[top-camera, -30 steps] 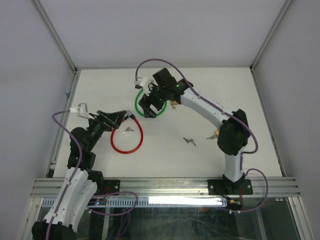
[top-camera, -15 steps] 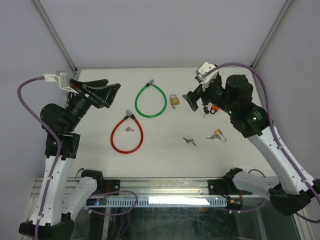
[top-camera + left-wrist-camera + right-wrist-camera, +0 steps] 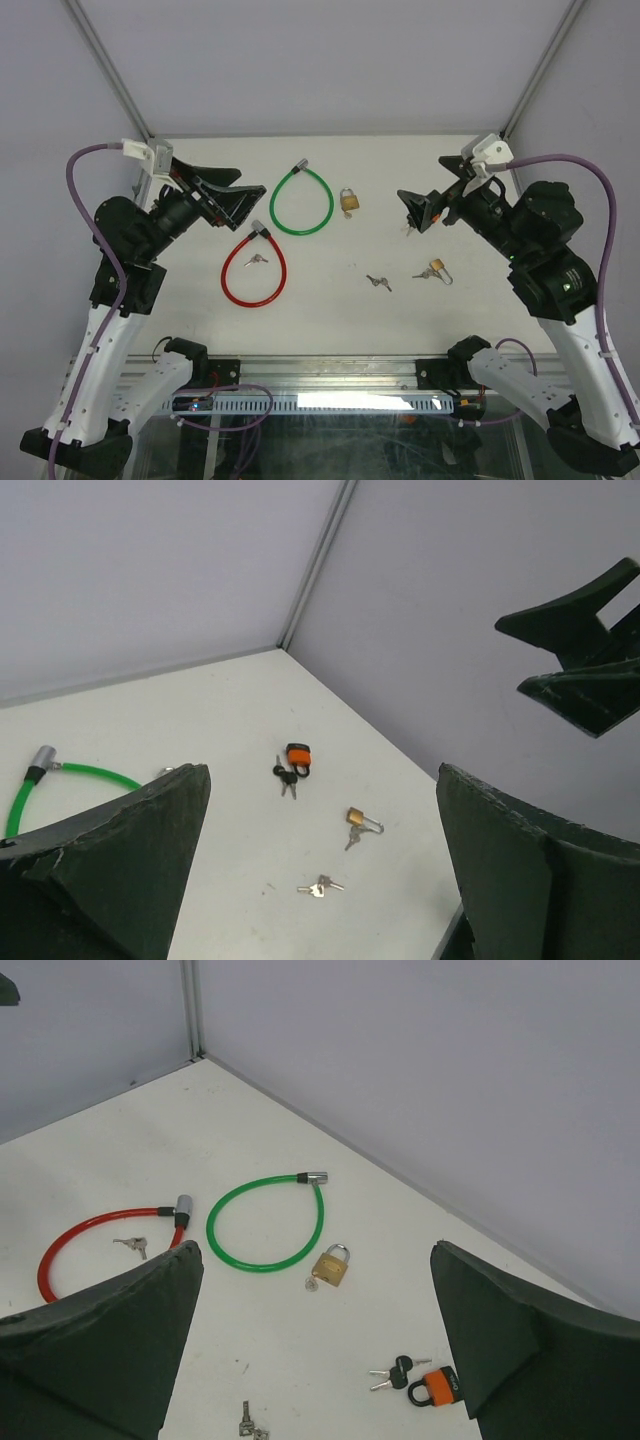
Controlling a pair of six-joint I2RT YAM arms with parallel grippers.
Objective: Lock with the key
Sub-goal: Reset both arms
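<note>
Overall light: you get bright, even, diffuse light in all three views.
Source: a glowing white light strip [image 3: 370,401] on the near rail burns out to pure white in your top view.
Shadows: faint and soft-edged on the white matte surface [image 3: 330,310].
Reflections: the glass pane [image 3: 400,440] below the rail looks murky.
Dark areas: the left tool [image 3: 320,780] and right tool [image 3: 315,1250] show black fingers [image 3: 110,870] as nearly flat silhouettes.
Focus: your wrist views keep the far surface sharp, while the finger edges nearest the lens are slightly soft.
Distortion: the grey metal frame posts [image 3: 110,70] splay outward.
</note>
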